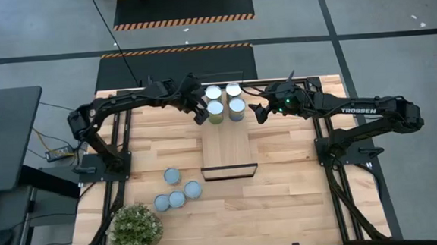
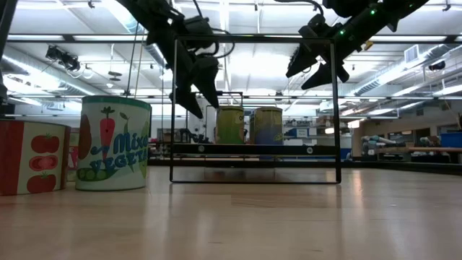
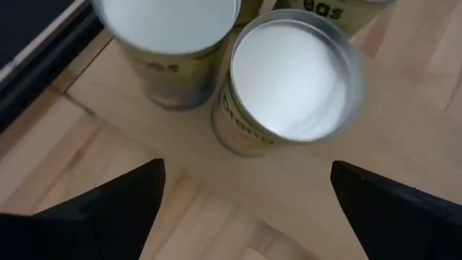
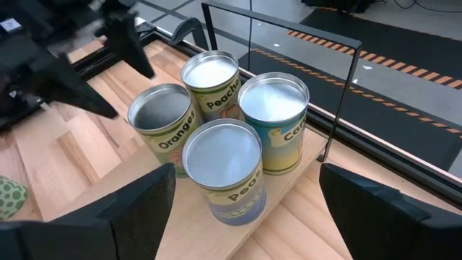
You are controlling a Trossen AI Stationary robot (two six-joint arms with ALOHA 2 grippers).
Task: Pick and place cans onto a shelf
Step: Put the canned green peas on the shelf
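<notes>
high view: four cans [image 1: 225, 103] sit in a tight two-by-two block at the far end of the shelf [image 1: 228, 148]. Four more cans [image 1: 176, 191] wait on the table [image 1: 299, 201] near the potted plant [image 1: 136, 230]. Left gripper [image 1: 200, 108] is just left of the block, right gripper [image 1: 257, 109] just right of it; neither holds anything.
low view: both grippers hang above shelf level, fingers apart. Two shelved cans show inside the black frame [image 2: 254, 108]. A mixed-vegetable can [image 2: 112, 143] and a tomato can [image 2: 32, 157] stand close to the lens.
left wrist view: fingers [image 3: 108, 206] wide apart, empty, over the near Oranges can [image 3: 289, 79].
right wrist view: fingers [image 4: 115, 217] apart, empty, looking at all four shelved cans and the left gripper beyond them.
step, my read: shelf half loaded, next grab comes from the table group.
how to do it well: lift clear of the block before swinging away; the cans are nearly touching, so a low sideways exit could topple one. Take an outer can from the table cluster, descend straight, and place it in front of the block on the bare board.
</notes>
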